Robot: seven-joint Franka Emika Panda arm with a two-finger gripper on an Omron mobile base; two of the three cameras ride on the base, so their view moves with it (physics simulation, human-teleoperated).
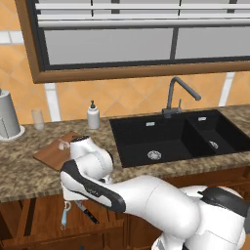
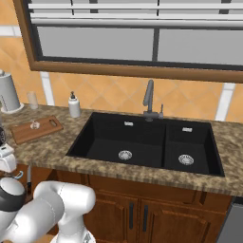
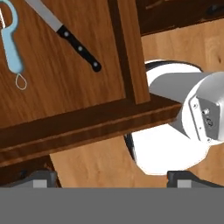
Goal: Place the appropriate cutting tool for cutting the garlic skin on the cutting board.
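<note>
The knife point(image 3: 65, 36), with a silver-grey blade and a black handle, lies in the open wooden drawer point(image 3: 65, 87), and it also shows below the counter edge as knife point(image 1: 87, 212). Beside it lies the light-blue peeler point(image 3: 12, 50). My gripper point(image 3: 113, 181) is open and holds nothing; its fingertips point(image 3: 38, 179) stand wide apart, above the drawer's front edge and off to one side of the knife. The brown cutting board point(image 1: 49, 155) lies on the counter left of the sink, with the small garlic point(image 1: 62, 144) on it. From the right, the cutting board point(image 2: 40, 129) carries the garlic point(image 2: 34, 125).
A black double sink point(image 1: 161, 139) with a grey faucet point(image 1: 176, 95) fills the counter's right half. A soap dispenser point(image 1: 93, 116), a glass point(image 1: 37, 118) and a paper towel roll point(image 1: 7, 117) stand along the tiled wall. My arm hides part of the board.
</note>
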